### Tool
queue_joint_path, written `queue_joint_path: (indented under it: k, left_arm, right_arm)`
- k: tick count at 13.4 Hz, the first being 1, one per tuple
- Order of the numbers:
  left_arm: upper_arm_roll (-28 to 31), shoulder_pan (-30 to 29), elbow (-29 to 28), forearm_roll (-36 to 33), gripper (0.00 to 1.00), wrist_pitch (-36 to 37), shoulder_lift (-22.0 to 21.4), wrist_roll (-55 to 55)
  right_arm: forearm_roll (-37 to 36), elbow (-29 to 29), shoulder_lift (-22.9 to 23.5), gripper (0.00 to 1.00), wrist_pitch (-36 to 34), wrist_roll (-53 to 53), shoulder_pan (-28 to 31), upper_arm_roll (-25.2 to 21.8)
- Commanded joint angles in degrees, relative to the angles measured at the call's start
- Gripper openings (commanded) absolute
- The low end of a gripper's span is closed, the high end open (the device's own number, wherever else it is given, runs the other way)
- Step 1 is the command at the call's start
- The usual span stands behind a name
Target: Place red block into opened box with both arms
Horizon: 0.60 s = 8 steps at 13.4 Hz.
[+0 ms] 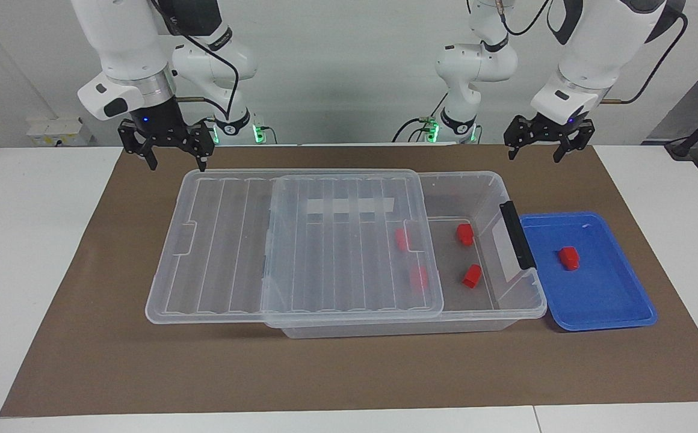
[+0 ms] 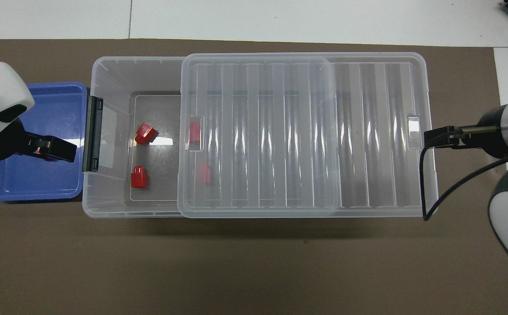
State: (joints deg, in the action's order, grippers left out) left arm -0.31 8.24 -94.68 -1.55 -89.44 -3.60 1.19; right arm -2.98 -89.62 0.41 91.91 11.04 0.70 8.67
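One red block (image 1: 568, 257) lies in the blue tray (image 1: 602, 313); in the overhead view my left arm covers most of it. The opened box (image 1: 493, 180) is a clear bin, and its ribbed lid (image 1: 301, 240) is slid toward the right arm's end. Two red blocks (image 1: 464, 234) (image 1: 472, 276) lie in the uncovered part, and two more (image 2: 195, 132) (image 2: 203, 173) show through the lid. My left gripper (image 1: 541, 148) hangs open and empty above the tray. My right gripper (image 1: 176, 157) hangs open and empty beside the lid's overhanging end.
A brown mat (image 1: 349, 373) covers the table's middle under the box and tray. A black handle (image 1: 517, 234) sits on the box end beside the tray. White tabletop (image 1: 24, 240) flanks the mat at both ends.
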Motion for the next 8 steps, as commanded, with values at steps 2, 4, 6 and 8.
queue_joint_path:
  k: [2, 4, 6, 8]
  left_arm:
    - [0.93, -10.05, -5.6, 0.23, 1.0, -9.68, 0.33, 9.02]
    - [0.93, -14.9, -5.87, 0.23, 1.0, -15.48, 5.25, 17.86]
    - [0.93, -15.8, -6.04, 0.23, 1.0, -21.18, 9.3, 18.06]
    - [0.93, -15.36, -7.01, 0.14, 1.0, -27.86, 12.73, 17.79]
  right_arm:
    - [-0.18, 1.21, 1.35, 1.0, -1.91, 4.43, -0.52, 0.55]
    - [-0.18, -1.25, -0.05, 1.0, -1.99, 4.34, -0.08, 0.55]
    - [-0.18, -3.1, -1.28, 1.0, -1.99, 3.99, 0.36, 0.47]
    - [-0.18, -4.68, -2.25, 1.0, -1.82, 4.34, 0.53, 0.38]
